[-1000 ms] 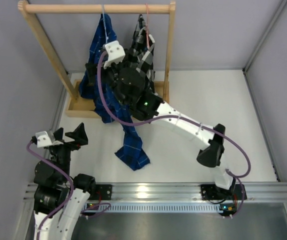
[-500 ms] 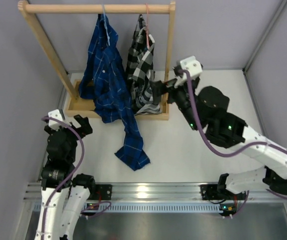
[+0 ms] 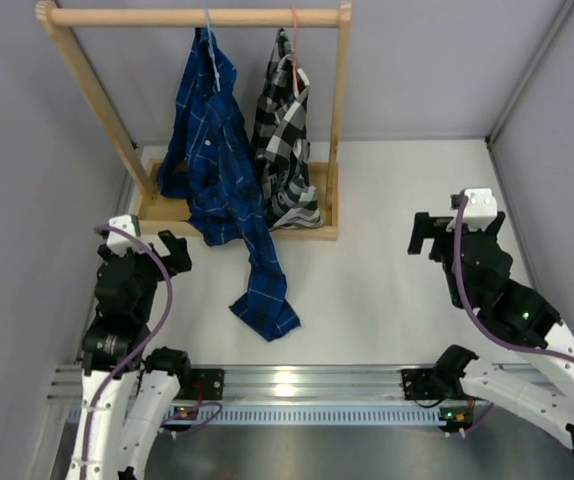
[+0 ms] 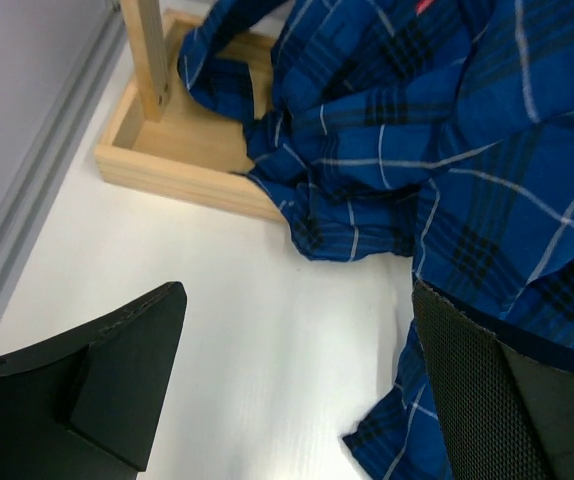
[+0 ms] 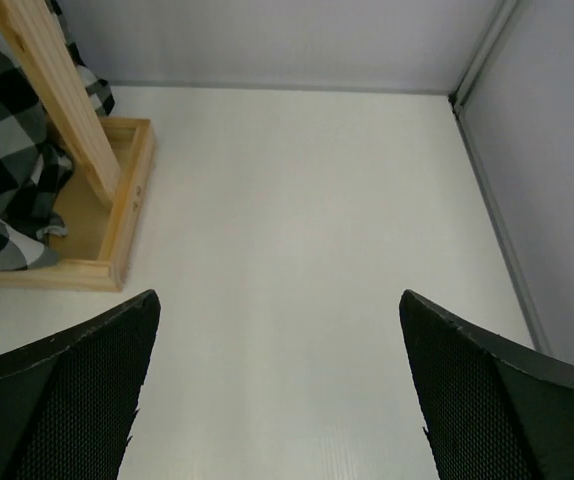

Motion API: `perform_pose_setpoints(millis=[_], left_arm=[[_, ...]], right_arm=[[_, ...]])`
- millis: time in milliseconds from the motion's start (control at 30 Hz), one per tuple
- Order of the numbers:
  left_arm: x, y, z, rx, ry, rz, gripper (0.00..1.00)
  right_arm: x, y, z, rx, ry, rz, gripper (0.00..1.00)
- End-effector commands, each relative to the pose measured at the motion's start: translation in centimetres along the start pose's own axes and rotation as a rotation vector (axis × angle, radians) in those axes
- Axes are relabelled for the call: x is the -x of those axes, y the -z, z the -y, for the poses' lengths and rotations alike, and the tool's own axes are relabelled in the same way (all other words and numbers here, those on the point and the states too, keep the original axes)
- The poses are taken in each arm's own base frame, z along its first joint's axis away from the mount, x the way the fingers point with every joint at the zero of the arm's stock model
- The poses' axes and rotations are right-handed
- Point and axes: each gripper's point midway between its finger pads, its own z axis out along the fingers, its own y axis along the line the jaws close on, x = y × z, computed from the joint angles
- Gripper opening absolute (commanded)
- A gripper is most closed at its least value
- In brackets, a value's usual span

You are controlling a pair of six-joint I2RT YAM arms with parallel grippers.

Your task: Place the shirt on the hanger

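On low bent arms the left end effector (image 3: 170, 252) and right end effector (image 3: 430, 236) are spread wide, empty; the shirt (image 3: 215, 175) hangs askew off the hanger (image 3: 207, 20), its lower part trailing onto the table.

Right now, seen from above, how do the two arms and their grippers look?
The left arm and right arm have white links and black joint housings. A purple cable loops along each to a white camera block at the wrist. The left gripper and right gripper have black, finely textured fingers. A green light glows on the right arm.
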Motion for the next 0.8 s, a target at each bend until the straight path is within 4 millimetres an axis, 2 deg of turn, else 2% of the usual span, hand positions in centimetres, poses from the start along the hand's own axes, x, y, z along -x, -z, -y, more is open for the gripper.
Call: perform_pose_setpoints(millis=[0, 67, 200, 267, 467, 533, 767], left_arm=[[-0.5, -1.6, 1.0, -0.048, -0.028, -0.059, 0.98], [-1.0, -1.7, 1.4, -0.081, -0.024, -0.078, 0.98], [-1.6, -1.3, 1.6, -0.102, -0.014, -0.076, 0.98], [-1.5, -1.0, 1.9, -0.121, -0.015, -0.068, 0.98], [-1.6, -1.0, 2.0, -0.129, -0.016, -0.069, 0.98], [-1.8, -0.7, 2.8, -0.174, -0.018, -0.077, 0.98], [-1.2, -0.1, 2.7, -0.170, -0.015, -0.041, 0.98]], right_arm=[[-2.4, 0.6, 0.9, -0.012, -0.021, -0.066, 0.99], [-2.6, 1.5, 1.6, -0.015, -0.060, -0.064, 0.99], [-2.9, 2.6, 1.8, 0.045, -0.105, -0.042, 0.99], [-2.8, 3.1, 2.6, 0.030, -0.115, -0.024, 0.99], [-3.2, 3.2, 4.1, -0.039, -0.104, -0.010, 1.00], [-3.3, 3.1, 4.4, -0.064, -0.109, -0.011, 1.00], [-4.3, 3.1, 3.2, 0.007, -0.103, -0.033, 0.99]])
